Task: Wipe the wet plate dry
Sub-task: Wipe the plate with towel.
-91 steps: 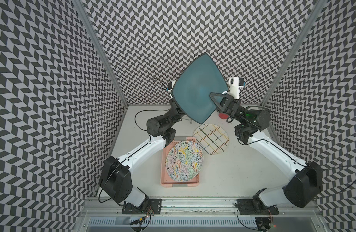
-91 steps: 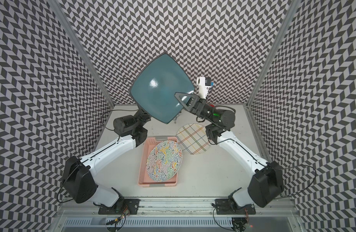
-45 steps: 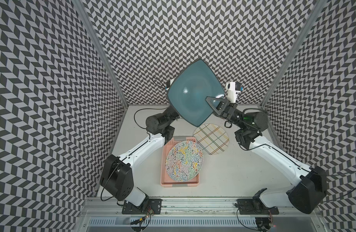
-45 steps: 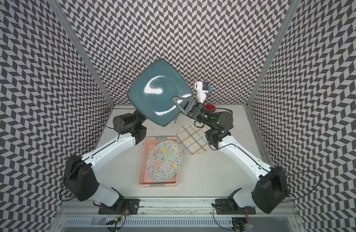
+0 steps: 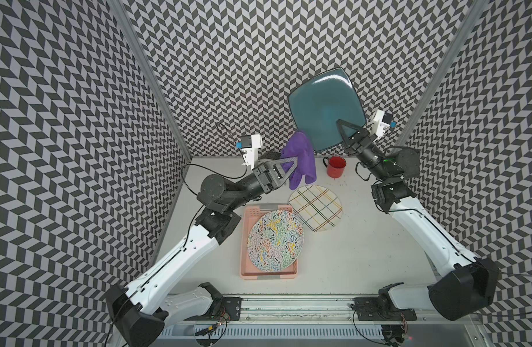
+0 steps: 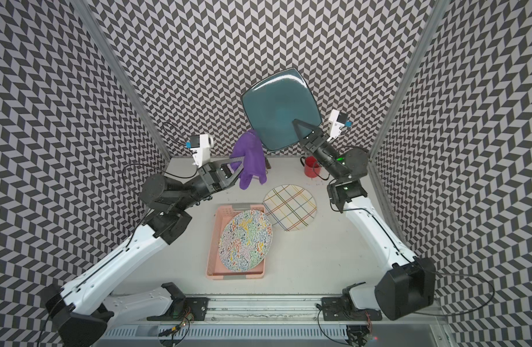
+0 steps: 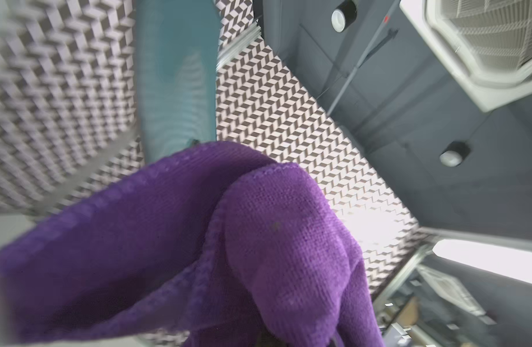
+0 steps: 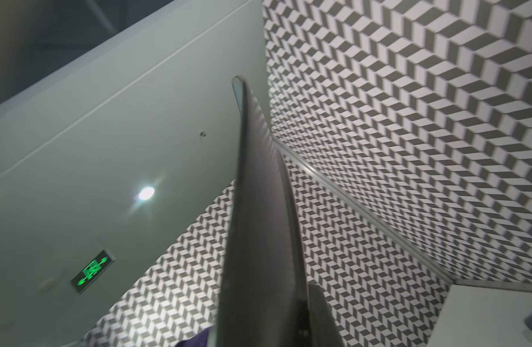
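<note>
Two hands aloft: square teal plate (image 5: 322, 102) (image 6: 276, 102) and purple cloth (image 5: 302, 150) (image 6: 252, 156) (image 7: 258, 240) held above the worktop (image 5: 349, 255).
Right hand (image 5: 344, 129) (image 6: 300, 127) pinches the plate's lower edge, holding it tilted near the back wall. Pink tray (image 5: 249, 273) carries a squiggle-patterned plate (image 5: 275, 241); a plaid plate (image 5: 316, 207) lies just beside the tray. Left hand (image 5: 294, 163) (image 6: 242, 162) is pressed together on the cloth, whose top overlaps the teal plate's lower corner; contact cannot be confirmed. Red mug (image 5: 336, 166) stands behind the plaid plate.
</note>
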Tool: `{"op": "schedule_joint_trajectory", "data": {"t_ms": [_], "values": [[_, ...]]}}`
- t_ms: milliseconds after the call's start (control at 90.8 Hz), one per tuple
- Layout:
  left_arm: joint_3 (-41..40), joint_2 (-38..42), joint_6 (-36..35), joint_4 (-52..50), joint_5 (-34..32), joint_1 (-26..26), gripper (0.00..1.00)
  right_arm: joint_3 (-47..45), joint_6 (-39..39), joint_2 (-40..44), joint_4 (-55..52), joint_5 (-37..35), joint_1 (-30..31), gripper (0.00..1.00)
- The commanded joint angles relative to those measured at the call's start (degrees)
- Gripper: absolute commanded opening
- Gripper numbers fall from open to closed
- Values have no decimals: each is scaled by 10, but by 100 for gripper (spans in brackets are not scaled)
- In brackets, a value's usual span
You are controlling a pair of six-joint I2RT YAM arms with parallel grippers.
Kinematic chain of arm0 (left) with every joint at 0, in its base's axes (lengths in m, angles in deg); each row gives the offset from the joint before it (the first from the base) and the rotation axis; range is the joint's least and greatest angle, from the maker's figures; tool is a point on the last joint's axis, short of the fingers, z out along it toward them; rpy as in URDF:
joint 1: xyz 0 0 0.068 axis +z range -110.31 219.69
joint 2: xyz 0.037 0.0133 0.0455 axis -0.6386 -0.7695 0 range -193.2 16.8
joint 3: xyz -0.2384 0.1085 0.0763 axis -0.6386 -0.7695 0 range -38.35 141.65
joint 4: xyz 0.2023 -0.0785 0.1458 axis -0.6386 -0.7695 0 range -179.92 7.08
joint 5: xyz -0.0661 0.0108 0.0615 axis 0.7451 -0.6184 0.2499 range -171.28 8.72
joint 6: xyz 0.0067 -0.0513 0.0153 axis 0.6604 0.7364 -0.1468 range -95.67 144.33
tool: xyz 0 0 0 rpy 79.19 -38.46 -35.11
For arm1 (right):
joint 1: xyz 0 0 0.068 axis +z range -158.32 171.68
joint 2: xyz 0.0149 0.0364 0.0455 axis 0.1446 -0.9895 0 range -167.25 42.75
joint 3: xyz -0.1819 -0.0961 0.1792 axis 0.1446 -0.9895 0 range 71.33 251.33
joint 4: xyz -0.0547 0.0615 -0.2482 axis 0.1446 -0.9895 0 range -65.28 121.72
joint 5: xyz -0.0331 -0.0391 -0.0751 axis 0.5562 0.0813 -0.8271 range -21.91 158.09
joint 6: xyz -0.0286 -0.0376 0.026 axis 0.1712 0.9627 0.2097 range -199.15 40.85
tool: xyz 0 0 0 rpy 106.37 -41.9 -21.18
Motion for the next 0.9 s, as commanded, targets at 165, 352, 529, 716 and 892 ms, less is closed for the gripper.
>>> {"op": "schedule_joint_trajectory", "data": {"t_ms": [165,352,529,716,892], "values": [[87,-79,-300,-363,-225,-6,0,15,143,37,-71,-33,80,0],[128,-126,-305,-399,-280,14,0,13,167,44,-72,-24,102,0],[135,-121,-290,-442,-255,148,0,-18,211,77,-91,-4,129,0],[216,-186,-428,-462,-63,99,0,14,283,61,-168,29,206,0],[201,-206,-457,-495,-99,23,0,12,230,63,-120,-21,176,0]]}}
